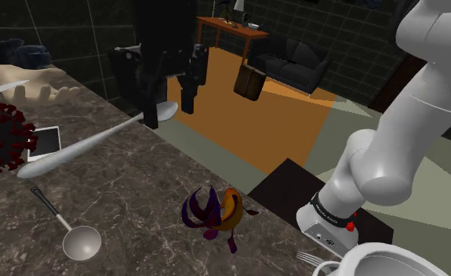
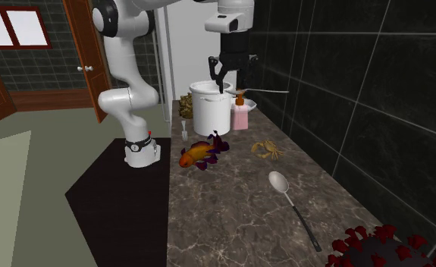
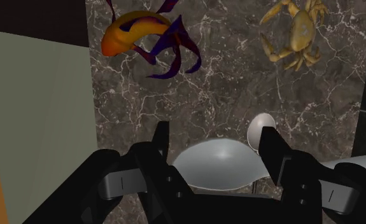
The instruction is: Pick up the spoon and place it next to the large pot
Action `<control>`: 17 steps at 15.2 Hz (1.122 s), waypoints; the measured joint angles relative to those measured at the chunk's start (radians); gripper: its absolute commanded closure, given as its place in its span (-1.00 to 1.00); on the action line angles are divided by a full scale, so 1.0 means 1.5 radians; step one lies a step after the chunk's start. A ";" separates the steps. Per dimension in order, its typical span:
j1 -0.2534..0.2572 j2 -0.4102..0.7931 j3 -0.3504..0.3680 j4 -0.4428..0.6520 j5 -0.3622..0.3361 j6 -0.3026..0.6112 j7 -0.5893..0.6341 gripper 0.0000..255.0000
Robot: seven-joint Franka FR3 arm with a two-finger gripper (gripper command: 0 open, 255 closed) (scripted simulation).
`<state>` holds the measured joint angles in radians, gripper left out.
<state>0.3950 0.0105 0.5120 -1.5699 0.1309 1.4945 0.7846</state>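
Clasping the spoon [image 3: 219,167] by its bowl, the gripper [image 3: 214,145] is hanging well above the marble counter [image 1: 137,200]. Its two black fingers [image 3: 160,149] are standing only as far apart as the bowl is wide and are pressing on the bowl's two edges. The spoon is clear of the counter, and nothing else is touching it.

The spoon is showing as plain pale silver-grey with a soft sheen. In the wrist view its bowl is looking broad and shallow. In the shoulder view its long handle [image 1: 82,146] is slanting down toward that view's lower left, widening into a rounded end. In the second exterior view the handle [image 2: 271,92] is sticking out level toward that view's right, and the gripper [image 2: 230,85] is appearing just above the rim of the large white pot [image 2: 211,114].

Far beneath the fingers, a ladle [image 3: 262,129] is lying flat on the counter, its round bowl facing up. Beyond it are lying an orange fish with purple fins [image 3: 143,38] and a tan crab [image 3: 296,35], well apart from each other. A pink bottle [image 2: 241,116] is standing just beside the pot, and a fork [image 2: 184,131] is lying near the pot's base. A red spiky ball [image 1: 0,139] is sitting at the shoulder view's left edge.
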 measured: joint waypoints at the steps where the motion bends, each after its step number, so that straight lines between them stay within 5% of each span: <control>1: 0.001 -0.025 0.001 -0.027 0.012 0.005 0.002 1.00; 17: 0.083 -0.203 0.081 -0.201 0.128 0.055 0.137 1.00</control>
<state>0.5195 -0.2943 0.6335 -1.8719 0.3231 1.5764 0.9901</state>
